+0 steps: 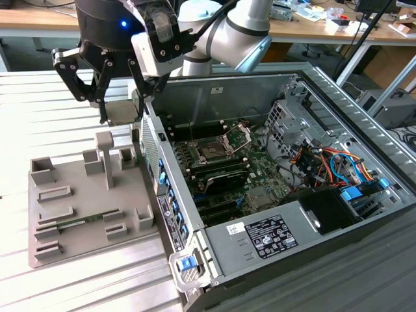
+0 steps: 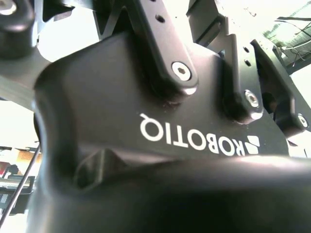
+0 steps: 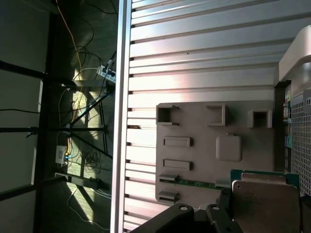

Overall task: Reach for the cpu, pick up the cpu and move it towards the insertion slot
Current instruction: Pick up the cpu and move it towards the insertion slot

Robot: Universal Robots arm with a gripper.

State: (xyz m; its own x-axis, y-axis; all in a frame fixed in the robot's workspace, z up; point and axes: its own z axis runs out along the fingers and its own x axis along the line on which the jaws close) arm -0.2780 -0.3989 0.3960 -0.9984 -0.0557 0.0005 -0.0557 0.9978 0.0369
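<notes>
Exterior view: the cpu (image 1: 123, 114) is being pinched edgewise by the half-open gripper (image 1: 121, 118). The insertion slot (image 1: 212, 151) is lying at four o'clock, behind the case wall (image 1: 151, 140), which could be struck.

First wrist view: the cpu (image 3: 265, 204) is being held over the grey fixture (image 3: 194, 121); slipping is possible.

Second wrist view: the gripper's black body (image 2: 121, 107) is being shown.

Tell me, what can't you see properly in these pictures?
- The cpu: cut off by the first wrist view's edge.
- The insertion slot: too small in the exterior view to show its pins.
- The grey tray: a corner covered by the cpu in the first wrist view.
</notes>
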